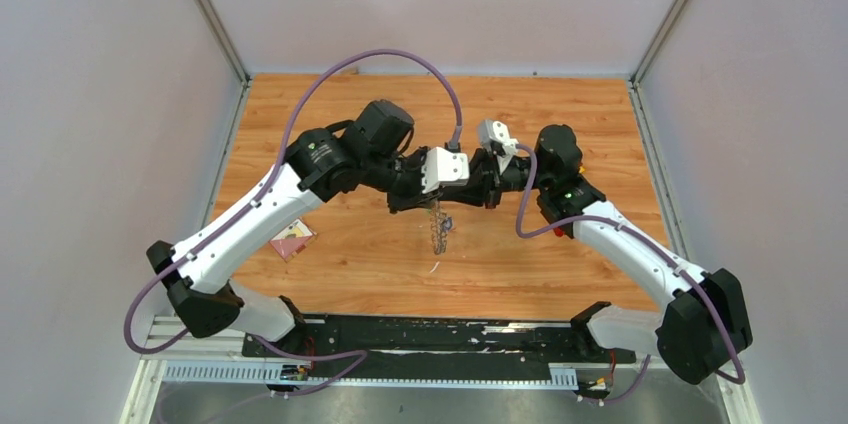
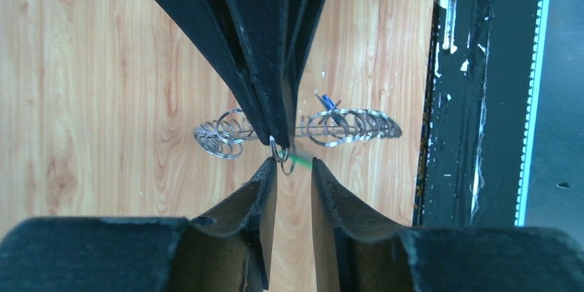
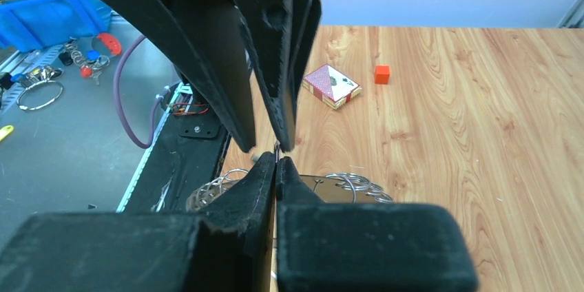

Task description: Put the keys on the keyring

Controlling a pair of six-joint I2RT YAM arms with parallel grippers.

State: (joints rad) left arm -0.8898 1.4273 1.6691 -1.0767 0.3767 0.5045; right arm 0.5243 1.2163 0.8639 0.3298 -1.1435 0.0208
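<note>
The keyring (image 2: pixel 355 127), a silver ring fringed with many small silver loops, hangs above the wood and dangles below the two wrists (image 1: pixel 437 230). My right gripper (image 3: pixel 277 162) is shut on a thin wire loop of it; in the left wrist view its fingers (image 2: pixel 275 123) come down from the top. My left gripper (image 2: pixel 294 167) faces it from below, open, fingertips just apart. A thin green sliver (image 2: pixel 300 161) shows between those tips, touching the loop. A blue key (image 2: pixel 328 102) sticks up from the ring's right part. More of the keyring's loops (image 3: pixel 355 183) show behind my right fingers.
A pink card (image 1: pixel 293 240) lies at the table's left, partly under my left arm. A red-backed card deck (image 3: pixel 332 85) and a small red block (image 3: pixel 382 74) rest on the wood. The black base rail (image 2: pixel 475 99) runs along the near edge.
</note>
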